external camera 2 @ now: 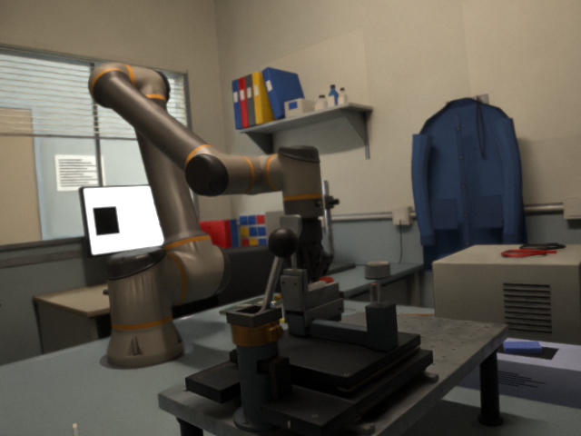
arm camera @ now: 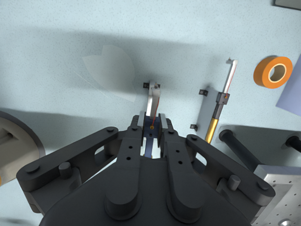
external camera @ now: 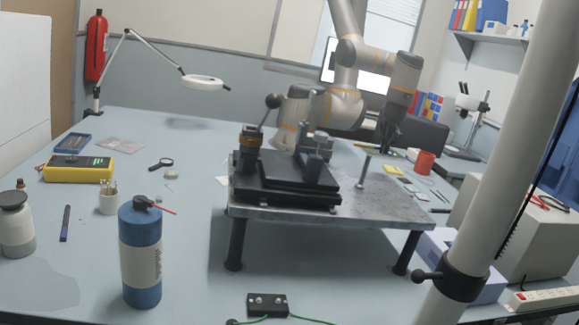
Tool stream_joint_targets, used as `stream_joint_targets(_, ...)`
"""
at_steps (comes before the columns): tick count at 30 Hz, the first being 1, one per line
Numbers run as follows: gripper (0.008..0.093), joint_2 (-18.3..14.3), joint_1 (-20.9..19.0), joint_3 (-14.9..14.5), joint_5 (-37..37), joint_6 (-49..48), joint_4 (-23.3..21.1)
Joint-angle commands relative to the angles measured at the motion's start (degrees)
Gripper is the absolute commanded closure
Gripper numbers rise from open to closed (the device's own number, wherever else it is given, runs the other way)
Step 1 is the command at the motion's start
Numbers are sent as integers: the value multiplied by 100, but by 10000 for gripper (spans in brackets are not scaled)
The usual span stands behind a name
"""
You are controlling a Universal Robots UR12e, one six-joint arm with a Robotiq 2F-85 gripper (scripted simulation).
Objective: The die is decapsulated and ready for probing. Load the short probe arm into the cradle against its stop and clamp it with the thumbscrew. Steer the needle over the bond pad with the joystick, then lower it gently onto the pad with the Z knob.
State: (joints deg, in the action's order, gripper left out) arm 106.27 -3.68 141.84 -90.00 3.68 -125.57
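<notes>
Behind the raised breadboard are two probe arms, side by side. The short probe arm (arm camera: 152, 107) has a blue body and a pale blade with a thin red needle. The long probe arm (arm camera: 220, 107), with a gold shank, lies to its right on a pale tray. On the breadboard stands the black positioner with its joystick (external camera: 268, 111), cradle (external camera: 308, 138) and knob (external camera: 320, 136). My gripper (arm camera: 151, 126) is raised above the table, behind the positioner. It is closed on the blue body of the short probe arm.
Behind the table are the robot's base (external camera: 312, 111), a lit monitor and a microscope (external camera: 469, 116). An orange tape roll (arm camera: 272, 71) lies right of the probe arms. A red cup (external camera: 423, 162) stands near the breadboard's far corner. A thick pole (external camera: 500, 178) crosses the right foreground.
</notes>
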Motion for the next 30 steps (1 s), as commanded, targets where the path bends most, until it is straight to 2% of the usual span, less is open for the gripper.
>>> stream_joint_targets(1,934,2,0,-6,0,0,1)
stream_joint_targets(30,934,74,0,-64,0,0,127)
